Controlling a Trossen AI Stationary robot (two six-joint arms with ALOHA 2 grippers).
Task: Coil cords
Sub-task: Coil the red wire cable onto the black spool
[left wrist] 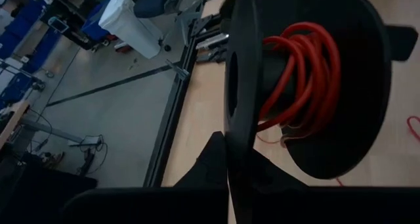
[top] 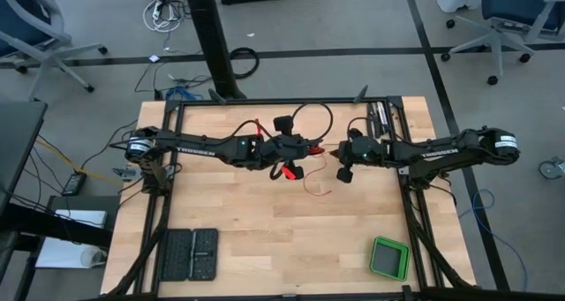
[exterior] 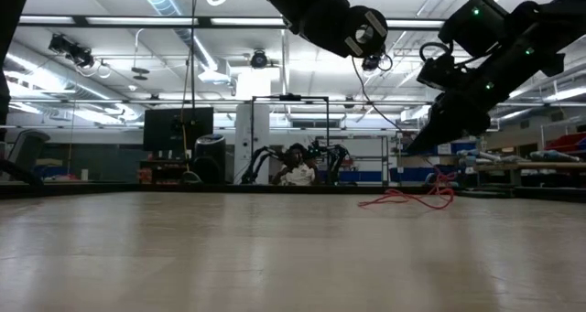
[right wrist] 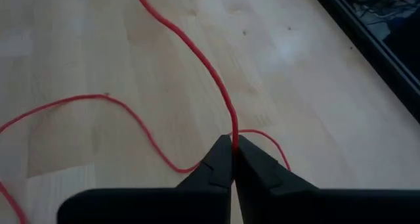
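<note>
Fingers (right wrist: 252,168) of the right gripper (right wrist: 233,152) pinch the red cord (right wrist: 197,50) above the table (right wrist: 79,27); the left gripper (left wrist: 230,184) clamps a spool (left wrist: 308,86) (partly wound). Slack may snag if pulled too fast.

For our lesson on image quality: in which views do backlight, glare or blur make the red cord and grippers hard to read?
Low view: bright ceiling lights leave both arms silhouetted; the red cord stays readable. Left wrist view: the black spool looms close and soft. Right wrist view: pale glare on the table; the right gripper pinches the cord sharply.
</note>
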